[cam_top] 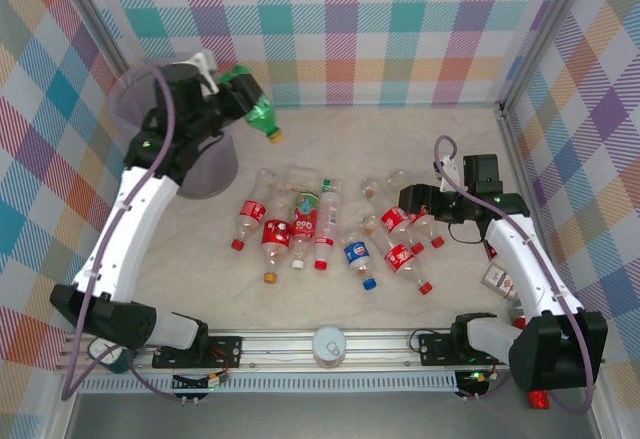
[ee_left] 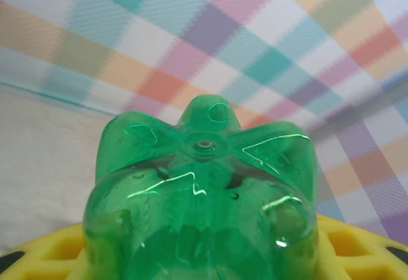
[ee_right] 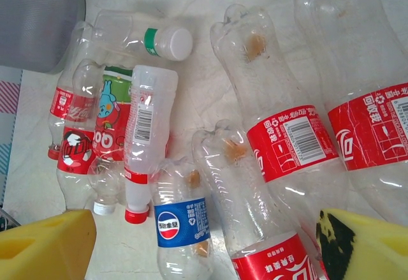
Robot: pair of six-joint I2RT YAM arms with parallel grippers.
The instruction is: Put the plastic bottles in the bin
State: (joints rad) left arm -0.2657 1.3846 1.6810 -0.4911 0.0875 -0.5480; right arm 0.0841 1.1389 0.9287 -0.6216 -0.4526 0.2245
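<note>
Checked pastel walls enclose a pale tabletop on which the work is laid out. The bin, a round grey translucent wastebasket, is located at the upper left of the top view and is partly covered by the left arm. The left gripper is raised at the bin's right rim and is clamped on a green bottle, which is carried clear of the table, tilted, with its yellowish cap pointing to the lower right, away from the bin. In the left wrist view the lobed base of the green bottle is seen head-on, seated between the yellow pads at the lower edge. The remaining plastic bottles are lying loosely grouped at the centre of the table, most with red labels and red caps; one blue-labelled Pepsi bottle is placed at the lower middle of the group. The right gripper is positioned over the right end of that group with its fingers spread wide apart and nothing clamped. In the right wrist view its yellow pads are seen in the lower corners, with the Pepsi bottle and two red-labelled bottles lying on the table between them.
</note>
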